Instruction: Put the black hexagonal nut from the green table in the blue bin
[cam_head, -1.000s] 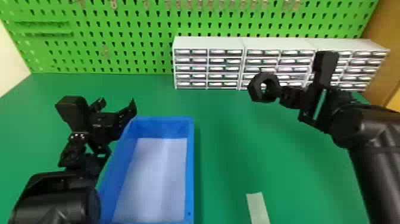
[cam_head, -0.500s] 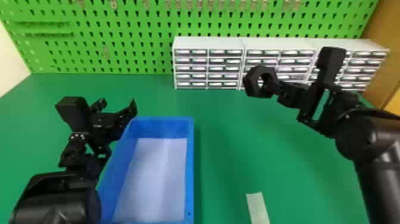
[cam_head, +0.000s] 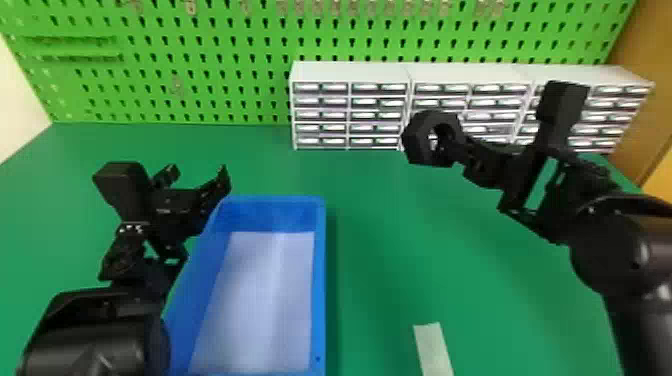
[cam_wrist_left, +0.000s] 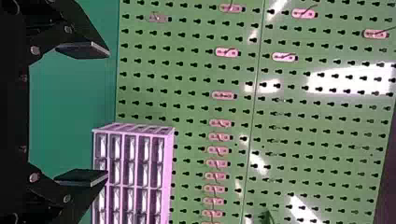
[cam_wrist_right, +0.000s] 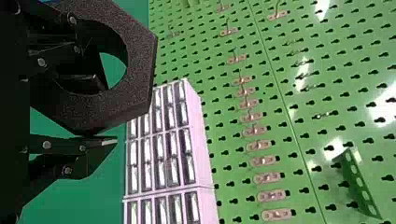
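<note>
Black hexagonal nut (cam_head: 416, 145) is clamped in right tool (cam_head: 456, 149), above green surface (cam_head: 380, 240); left tool (cam_head: 199, 179) has fingers apart.

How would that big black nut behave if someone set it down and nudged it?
The black hexagonal nut looks stiff: its thick ring shows no bend in the right gripper. Its flat sides should make it more likely to slide or tip than roll. The speckled, matt surface suggests it probably isn't very slippery.

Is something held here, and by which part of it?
The right tool holds the black hexagonal nut by one wall of its ring: one finger goes through the hole, the other lies outside. The left tool is open and empty.
</note>
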